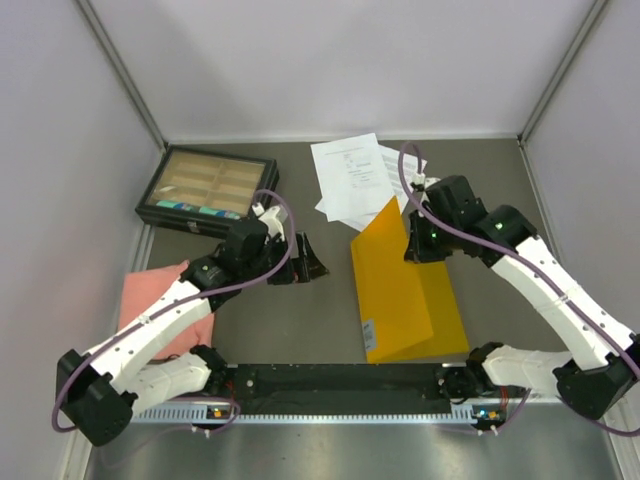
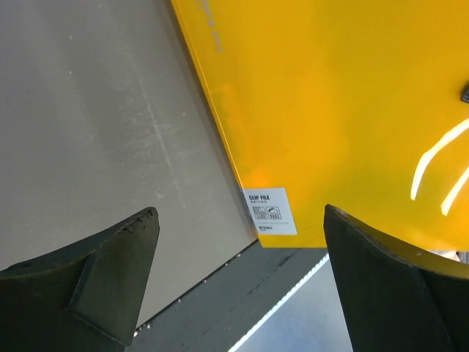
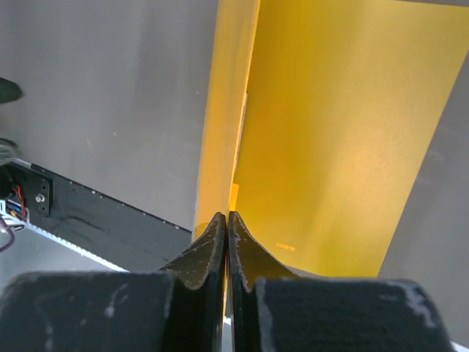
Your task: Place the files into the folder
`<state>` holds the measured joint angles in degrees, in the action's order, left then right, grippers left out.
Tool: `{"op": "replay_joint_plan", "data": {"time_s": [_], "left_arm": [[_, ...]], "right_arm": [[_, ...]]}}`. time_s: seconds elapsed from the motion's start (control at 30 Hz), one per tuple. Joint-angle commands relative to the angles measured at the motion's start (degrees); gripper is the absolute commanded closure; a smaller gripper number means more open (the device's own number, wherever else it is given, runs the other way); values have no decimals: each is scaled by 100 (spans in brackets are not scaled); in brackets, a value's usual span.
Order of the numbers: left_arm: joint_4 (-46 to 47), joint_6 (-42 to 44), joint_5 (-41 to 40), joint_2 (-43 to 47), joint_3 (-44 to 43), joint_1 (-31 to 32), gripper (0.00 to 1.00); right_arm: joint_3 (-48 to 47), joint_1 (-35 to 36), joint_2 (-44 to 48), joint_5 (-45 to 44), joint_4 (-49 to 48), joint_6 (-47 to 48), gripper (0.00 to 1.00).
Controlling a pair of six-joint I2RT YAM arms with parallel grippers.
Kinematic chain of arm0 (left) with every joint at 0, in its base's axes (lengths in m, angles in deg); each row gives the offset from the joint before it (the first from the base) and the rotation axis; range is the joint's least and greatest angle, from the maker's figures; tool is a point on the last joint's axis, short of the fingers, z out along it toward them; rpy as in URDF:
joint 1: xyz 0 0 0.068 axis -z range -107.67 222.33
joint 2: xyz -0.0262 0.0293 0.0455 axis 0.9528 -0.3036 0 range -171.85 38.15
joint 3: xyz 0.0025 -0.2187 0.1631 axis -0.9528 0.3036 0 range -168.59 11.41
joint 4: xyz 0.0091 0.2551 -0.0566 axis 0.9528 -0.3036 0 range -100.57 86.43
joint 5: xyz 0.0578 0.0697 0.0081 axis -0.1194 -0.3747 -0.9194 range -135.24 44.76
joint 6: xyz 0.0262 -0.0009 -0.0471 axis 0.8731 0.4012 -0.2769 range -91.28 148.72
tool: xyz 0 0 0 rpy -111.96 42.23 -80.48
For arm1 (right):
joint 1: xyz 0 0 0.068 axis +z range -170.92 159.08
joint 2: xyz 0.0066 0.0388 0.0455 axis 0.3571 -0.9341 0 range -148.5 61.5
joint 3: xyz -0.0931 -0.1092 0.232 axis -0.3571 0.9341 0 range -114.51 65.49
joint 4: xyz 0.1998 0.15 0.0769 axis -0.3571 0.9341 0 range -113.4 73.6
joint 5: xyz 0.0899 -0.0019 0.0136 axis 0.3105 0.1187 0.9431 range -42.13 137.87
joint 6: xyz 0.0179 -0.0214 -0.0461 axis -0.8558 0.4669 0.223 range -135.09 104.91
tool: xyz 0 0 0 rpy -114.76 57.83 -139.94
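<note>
Files [image 1: 350,176], a few white printed sheets fanned loosely, lie on the table [image 1: 300,325] just beyond the far edge of the folder [image 1: 412,305], and its raised corner overlaps them in the top view. The folder is yellow-orange and lies flat, with its white barcode label [image 1: 370,336] at its near left corner. Its cover is tilted up along the left side like a tent flap.

The table is a dull grey-brown sheet with faint scratches, closed in by plain white walls on metal posts. A black mounting rail [image 1: 340,380] runs along the edge nearest the folder's label. Well left of the folder a black compartment box [image 1: 208,190] sits far back, and a pink cloth [image 1: 158,300] lies nearer, partly under the left arm.

The right arm reaches from its base past the folder's right side and bends back so that the right pincer [image 1: 416,244] meets the cover's raised right edge. In the wrist view this pincer [image 3: 227,220] is clenched tight, and the thin lifted cover [image 3: 220,110] runs down into the seam between its fingers.

The left arm stretches low towards the folder's left side. The left pincer [image 1: 303,258] is spread wide, grips nothing, and stands apart from the folder's edge. Its wrist view looks between both fingers onto the label [image 2: 270,211].
</note>
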<state>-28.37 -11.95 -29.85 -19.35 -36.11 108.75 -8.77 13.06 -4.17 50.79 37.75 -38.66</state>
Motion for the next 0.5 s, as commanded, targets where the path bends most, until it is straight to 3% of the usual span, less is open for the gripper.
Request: {"op": "replay_joint_plan", "data": {"time_s": [0.0, 0.17, 0.33, 0.47], "left_arm": [[633, -292, 41, 81, 489, -4, 2], [1730, -855, 516, -332, 1140, 5, 10], [1574, -768, 499, -842, 947, 5, 16], [1627, -759, 376, -781, 1070, 5, 15]], "right_arm": [[-431, 363, -103, 95, -243, -138, 100], [-344, 645, -253, 112, -480, -446, 97], [-115, 987, -174, 323, -963, -665, 73], [-141, 1391, -297, 297, -1131, -789, 63]]}}
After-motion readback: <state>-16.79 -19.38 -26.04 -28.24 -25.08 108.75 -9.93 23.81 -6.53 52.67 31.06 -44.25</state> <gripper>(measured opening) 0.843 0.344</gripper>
